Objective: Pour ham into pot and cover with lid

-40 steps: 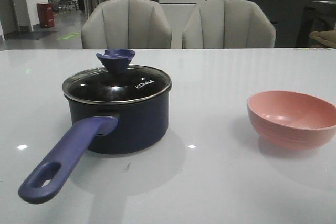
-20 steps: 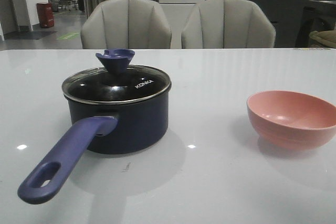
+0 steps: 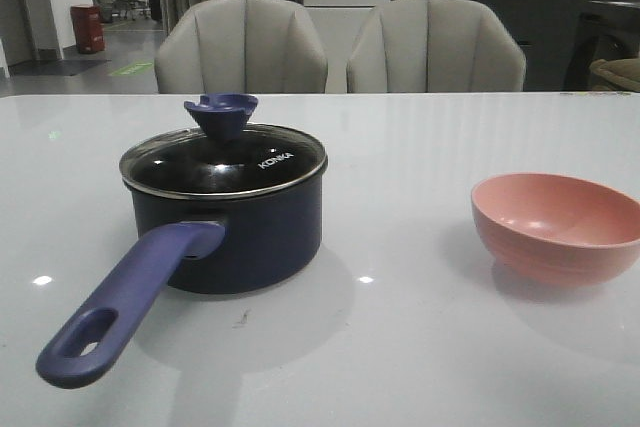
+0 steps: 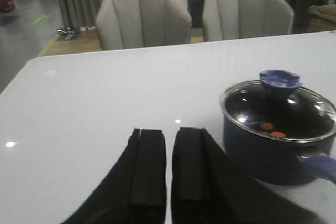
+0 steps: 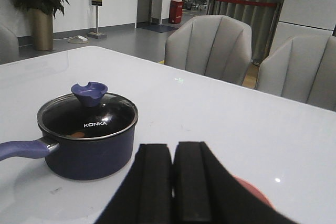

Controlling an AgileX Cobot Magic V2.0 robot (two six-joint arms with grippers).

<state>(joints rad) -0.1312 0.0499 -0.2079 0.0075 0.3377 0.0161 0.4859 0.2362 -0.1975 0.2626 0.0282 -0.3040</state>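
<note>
Front view: the pot [image 3: 235, 222] stands on the white bench [image 3: 420, 347], left of centre, with the lid [image 3: 224, 160] seated on its rim and the knob [image 3: 220, 114] upright on top. The pot's handle [image 3: 125, 302] reaches toward the camera and to the left, its oval hole near the end. A pink bowl [image 3: 557, 225] sits well apart on the right, its inside bare as far as this angle shows. Two grey chairs [image 3: 240, 47] stand behind the far edge of the bench. Neither arm shows here, and nothing lies between pot and bowl.

Left wrist view: the left fingers [image 4: 148, 174] hang over bare bench with a narrow gap between them, holding nothing. The pot [image 4: 273, 148] stands near them, off to one side. Through the glass lid [image 4: 278, 110], orange ham [image 4: 267, 126] pieces lie on the dark bottom. The same chairs [image 4: 143, 17] stand beyond the bench.

Right wrist view: the right fingers [image 5: 155, 182] are pressed together, only a thin seam between them, and hold nothing. The covered pot [image 5: 89, 140] stands ahead of them, KONKA lettering facing the camera, with a faint orange piece of ham [image 5: 77, 135] under the glass. A sliver of the bowl [image 5: 252, 190] peeks out from behind the fingers. A potted plant [image 5: 38, 3] and a red bin [image 5: 175, 11] stand in the room behind.
</note>
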